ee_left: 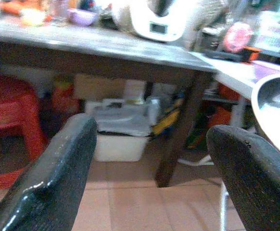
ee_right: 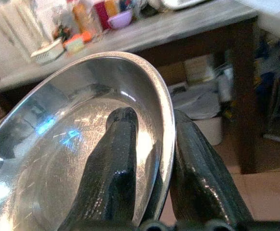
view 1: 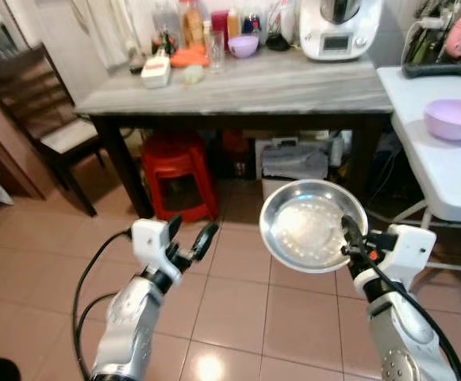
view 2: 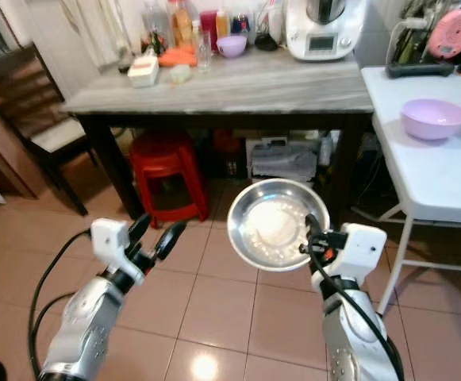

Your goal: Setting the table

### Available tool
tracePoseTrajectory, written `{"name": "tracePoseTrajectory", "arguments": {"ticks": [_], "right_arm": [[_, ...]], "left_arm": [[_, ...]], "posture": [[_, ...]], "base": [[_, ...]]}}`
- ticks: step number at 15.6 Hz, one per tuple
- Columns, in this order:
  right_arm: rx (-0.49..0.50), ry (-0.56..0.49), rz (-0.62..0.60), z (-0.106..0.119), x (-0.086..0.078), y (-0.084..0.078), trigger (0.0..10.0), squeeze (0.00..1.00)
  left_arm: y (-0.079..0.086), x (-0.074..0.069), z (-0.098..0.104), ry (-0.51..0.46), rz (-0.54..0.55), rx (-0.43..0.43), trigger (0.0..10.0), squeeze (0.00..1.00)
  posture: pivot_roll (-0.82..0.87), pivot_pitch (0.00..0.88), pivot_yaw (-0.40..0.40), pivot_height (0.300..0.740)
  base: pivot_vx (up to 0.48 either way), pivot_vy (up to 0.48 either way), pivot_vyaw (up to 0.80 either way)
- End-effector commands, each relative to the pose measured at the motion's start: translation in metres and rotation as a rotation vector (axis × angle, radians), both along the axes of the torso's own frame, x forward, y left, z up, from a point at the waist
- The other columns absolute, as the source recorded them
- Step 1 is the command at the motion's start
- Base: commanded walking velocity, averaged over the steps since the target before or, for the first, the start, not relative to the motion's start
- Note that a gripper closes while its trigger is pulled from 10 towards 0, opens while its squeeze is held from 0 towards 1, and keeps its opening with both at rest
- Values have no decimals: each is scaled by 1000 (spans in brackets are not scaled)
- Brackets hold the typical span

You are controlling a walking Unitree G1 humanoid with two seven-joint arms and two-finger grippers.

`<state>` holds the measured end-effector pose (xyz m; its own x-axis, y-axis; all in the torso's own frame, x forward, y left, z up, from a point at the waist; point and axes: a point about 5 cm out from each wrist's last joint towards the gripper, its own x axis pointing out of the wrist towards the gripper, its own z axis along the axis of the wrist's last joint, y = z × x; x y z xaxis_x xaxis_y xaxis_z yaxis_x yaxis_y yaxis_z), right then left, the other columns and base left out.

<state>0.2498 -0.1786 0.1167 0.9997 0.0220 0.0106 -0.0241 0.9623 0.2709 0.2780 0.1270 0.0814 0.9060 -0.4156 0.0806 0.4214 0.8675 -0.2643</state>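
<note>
The right gripper [view 1: 347, 238] clamped a steel plate [view 1: 309, 225] by its rim at four o'clock; the left gripper [view 1: 189, 234] hung open, holding nothing, above the tiled floor [view 1: 230, 317].

Evenly bright indoor light, with glare on the steel plate [view 1: 313, 225] and a bright spot on the floor tiles [view 1: 201, 368], deep shadow beneath the grey table [view 1: 238, 91], soft blur across both wrist views, perhaps slight edge distortion in the head views.
</note>
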Motion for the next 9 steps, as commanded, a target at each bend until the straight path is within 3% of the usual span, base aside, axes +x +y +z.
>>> {"name": "tracePoseTrajectory", "arguments": {"ticks": [1, 3, 5, 9], "right_arm": [[1, -36, 38, 8, 4, 10, 10000, 0], [-12, -48, 45, 9, 3, 11, 10000, 0], [-15, -50, 45, 9, 3, 11, 10000, 0], [-15, -52, 43, 9, 5, 11, 10000, 0]], "left_arm": [[11, -1, -1, 1, 29, 16, 10000, 0], [11, -1, -2, 2, 28, 16, 10000, 0], [10, -1, -2, 0, 25, 15, 10000, 0], [9, 0, -2, 0, 18, 16, 10000, 0]], "posture": [[-54, 0, 105, 740], [-54, 0, 105, 740], [-54, 0, 105, 740], [-56, 0, 107, 740]], "base": [[480, 0, 0], [480, 0, 0], [480, 0, 550], [480, 0, 0]]}}
